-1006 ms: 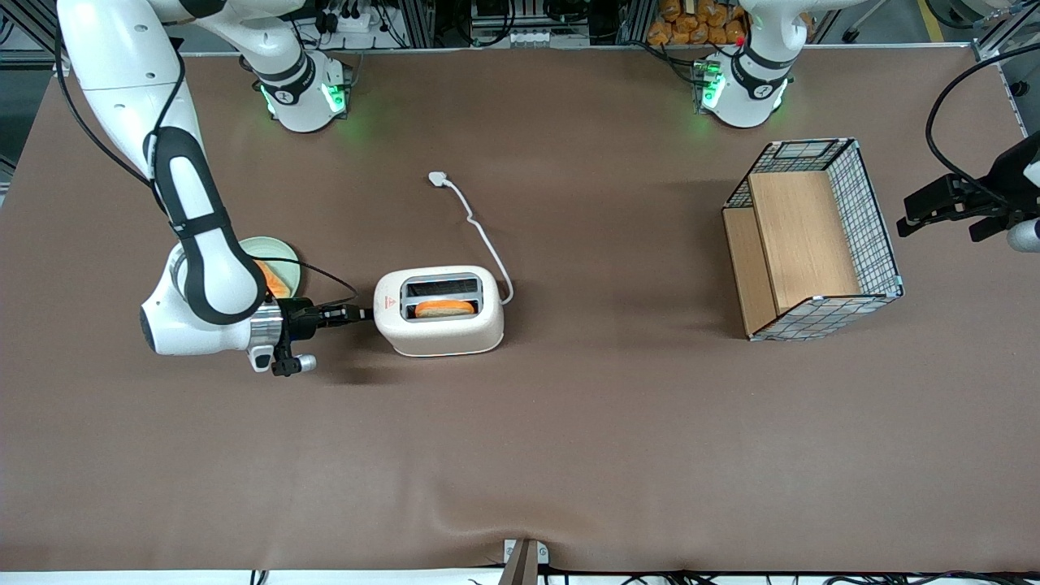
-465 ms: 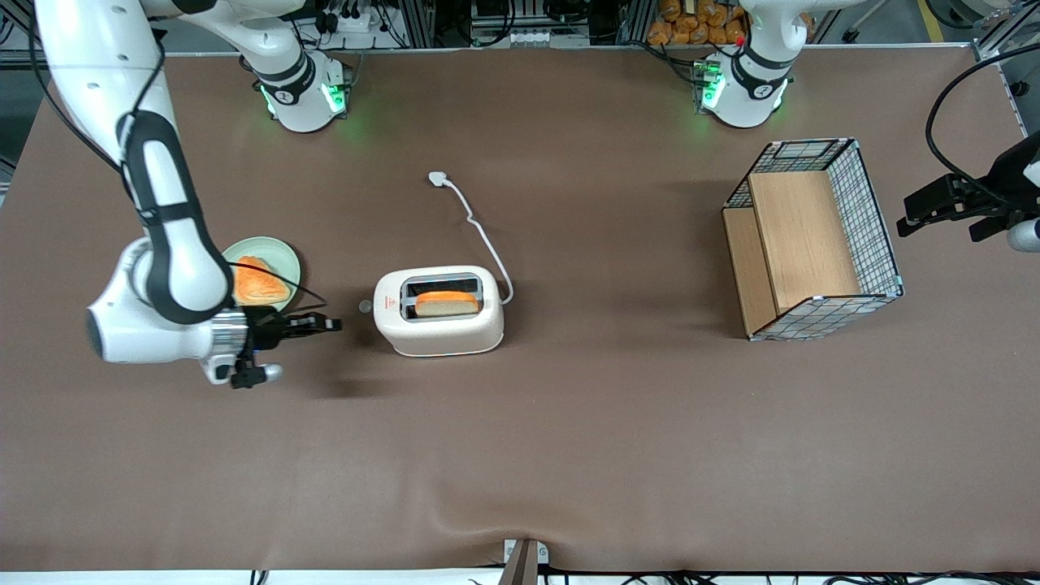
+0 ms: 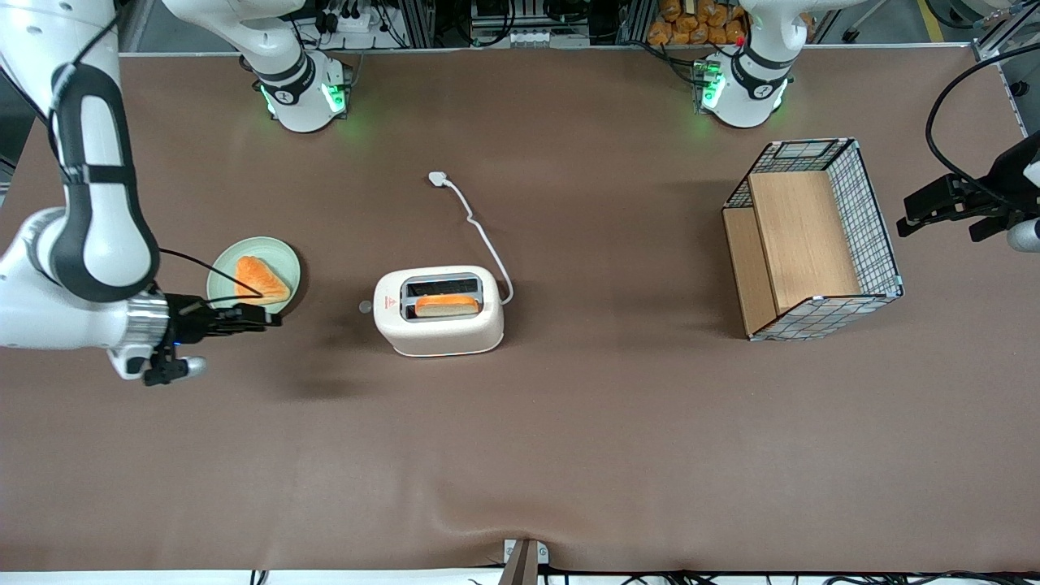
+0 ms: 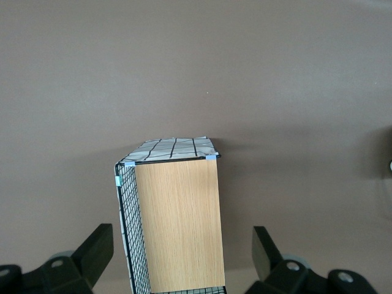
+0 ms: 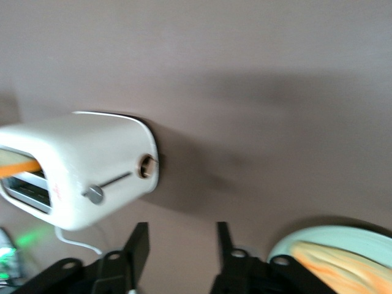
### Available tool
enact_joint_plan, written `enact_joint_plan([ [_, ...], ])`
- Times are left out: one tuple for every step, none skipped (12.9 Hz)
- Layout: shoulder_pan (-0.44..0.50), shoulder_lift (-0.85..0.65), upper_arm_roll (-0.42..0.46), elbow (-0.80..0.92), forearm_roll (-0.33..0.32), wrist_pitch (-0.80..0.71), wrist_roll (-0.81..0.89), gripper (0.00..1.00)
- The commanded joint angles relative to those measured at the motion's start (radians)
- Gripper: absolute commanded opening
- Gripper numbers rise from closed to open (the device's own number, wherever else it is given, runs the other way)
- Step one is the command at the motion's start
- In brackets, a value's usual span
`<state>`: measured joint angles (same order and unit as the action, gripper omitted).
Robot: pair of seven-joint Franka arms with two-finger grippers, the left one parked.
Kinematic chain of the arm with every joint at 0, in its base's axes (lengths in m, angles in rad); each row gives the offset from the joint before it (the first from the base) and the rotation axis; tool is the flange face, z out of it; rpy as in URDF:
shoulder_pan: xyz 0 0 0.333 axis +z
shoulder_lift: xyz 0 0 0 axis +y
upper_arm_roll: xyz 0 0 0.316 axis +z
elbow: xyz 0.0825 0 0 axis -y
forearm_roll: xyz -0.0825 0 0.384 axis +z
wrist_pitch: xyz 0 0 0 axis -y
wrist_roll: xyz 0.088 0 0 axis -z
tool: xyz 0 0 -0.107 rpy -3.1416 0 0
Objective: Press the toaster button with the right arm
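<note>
The white toaster [image 3: 439, 325] stands mid-table with a slice of bread [image 3: 445, 305] in the slot nearer the front camera. Its small grey button [image 3: 365, 307] sticks out from the short end face that points toward the working arm. My right gripper [image 3: 262, 318] hangs well away from that end face, beside the plate, with its fingers open and empty. The right wrist view shows the toaster [image 5: 79, 162], the button [image 5: 94, 194] at the end of a slot, a round dial [image 5: 147, 166] beside it, and my gripper [image 5: 180, 231] apart from them.
A pale green plate [image 3: 218, 276] with a toast triangle [image 3: 258, 280] lies beside my gripper, also in the right wrist view [image 5: 318, 240]. The white cord and plug [image 3: 439, 178] run from the toaster toward the arm bases. A wire basket with wooden boards [image 3: 812, 240] stands toward the parked arm's end.
My gripper has drawn back from the toaster's end face toward the working arm's end of the table. The button now shows free, and the bread stands higher in its slot.
</note>
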<state>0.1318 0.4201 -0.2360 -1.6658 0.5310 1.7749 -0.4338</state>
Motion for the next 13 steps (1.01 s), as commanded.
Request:
enact_joint_plan([
  [0.006, -0.105, 0.000, -0.014, -0.168, -0.012, 0.017, 1.00],
  [0.003, -0.131, -0.002, -0.015, -0.221, -0.012, 0.018, 1.00],
  [-0.001, -0.154, -0.003, -0.022, -0.270, -0.009, 0.018, 1.00],
  [-0.004, -0.179, -0.005, -0.026, -0.323, -0.006, 0.018, 1.00],
  [-0.009, -0.202, -0.022, -0.032, -0.371, -0.005, 0.026, 1.00],
  [-0.009, -0.219, -0.037, -0.034, -0.384, -0.002, 0.032, 1.00],
  [-0.009, -0.230, -0.046, -0.031, -0.385, -0.003, 0.053, 1.00],
  [-0.009, -0.240, -0.046, -0.026, -0.387, -0.011, 0.117, 1.00],
  [-0.009, -0.257, -0.046, -0.028, -0.396, -0.012, 0.156, 1.00],
  [-0.011, -0.271, -0.048, -0.026, -0.407, -0.014, 0.162, 1.00],
  [-0.006, -0.291, -0.046, -0.026, -0.408, -0.015, 0.199, 1.00],
  [0.002, -0.314, -0.046, -0.025, -0.413, -0.029, 0.281, 1.00],
  [0.002, -0.326, -0.043, -0.008, -0.434, -0.070, 0.343, 1.00],
])
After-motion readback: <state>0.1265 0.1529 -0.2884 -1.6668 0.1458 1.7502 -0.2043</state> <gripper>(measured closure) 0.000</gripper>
